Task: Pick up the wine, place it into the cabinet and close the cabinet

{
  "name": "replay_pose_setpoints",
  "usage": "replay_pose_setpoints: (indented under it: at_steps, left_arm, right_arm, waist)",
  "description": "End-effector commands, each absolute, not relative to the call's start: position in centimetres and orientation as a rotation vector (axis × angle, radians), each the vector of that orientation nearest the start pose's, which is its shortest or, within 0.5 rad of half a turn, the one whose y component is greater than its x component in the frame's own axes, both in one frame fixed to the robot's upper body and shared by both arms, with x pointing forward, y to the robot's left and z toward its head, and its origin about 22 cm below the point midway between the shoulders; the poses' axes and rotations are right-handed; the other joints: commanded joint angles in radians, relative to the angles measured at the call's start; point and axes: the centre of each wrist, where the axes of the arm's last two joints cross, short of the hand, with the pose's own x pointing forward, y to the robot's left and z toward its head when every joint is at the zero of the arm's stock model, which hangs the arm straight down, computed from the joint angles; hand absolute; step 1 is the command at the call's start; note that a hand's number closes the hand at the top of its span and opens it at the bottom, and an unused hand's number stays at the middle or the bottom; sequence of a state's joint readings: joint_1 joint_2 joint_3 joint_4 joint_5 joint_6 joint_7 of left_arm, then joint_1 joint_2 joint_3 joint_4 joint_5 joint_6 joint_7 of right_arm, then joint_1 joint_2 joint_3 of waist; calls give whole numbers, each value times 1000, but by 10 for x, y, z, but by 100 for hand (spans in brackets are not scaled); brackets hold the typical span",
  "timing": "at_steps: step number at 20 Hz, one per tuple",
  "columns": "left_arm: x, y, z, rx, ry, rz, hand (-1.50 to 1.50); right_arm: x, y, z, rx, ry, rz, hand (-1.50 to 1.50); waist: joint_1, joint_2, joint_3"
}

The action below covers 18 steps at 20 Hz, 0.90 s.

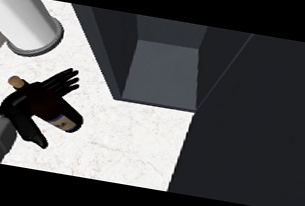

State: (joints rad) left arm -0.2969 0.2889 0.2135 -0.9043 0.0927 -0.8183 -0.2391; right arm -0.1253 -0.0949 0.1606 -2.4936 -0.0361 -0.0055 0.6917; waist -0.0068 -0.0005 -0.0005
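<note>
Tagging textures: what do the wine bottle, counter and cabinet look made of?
Wine bottle: dark glass probably, near black, with a tan cork-like stopper and a pale label. Counter: white stone, likely marble, with faint veining, matte. Cabinet: smooth dark grey panels, matte, painted board or laminate; cannot tell which.

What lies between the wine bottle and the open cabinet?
Head view: only bare white counter between the wine bottle, not yet held by the left robot hand, and the cabinet.
</note>
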Motion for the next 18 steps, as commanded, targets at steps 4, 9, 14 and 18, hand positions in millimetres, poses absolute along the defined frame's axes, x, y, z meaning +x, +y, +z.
replay_pose_setpoints:
  at_steps: [4, 9, 14, 18]
  left_arm:
    - [301, 339, -67, -557, -1398, -353, -150]
    - [299, 331, -72, -592, -1396, -323, -150]
    - [300, 325, -79, -690, -1371, -304, 150]
    - [312, 338, -65, -725, -1370, -370, 150]
  right_arm:
    - [125, -207, 222, 190, -1944, 242, -150]
    - [119, -209, 216, 178, -1958, 245, -150]
    - [117, -208, 217, 186, -1952, 225, -150]
    - [120, -208, 217, 195, -1939, 234, -150]
  waist:
    - [-5, 2, 0]
    - [-3, 0, 0]
    - [-5, 0, 0]
    - [-12, 2, -1]
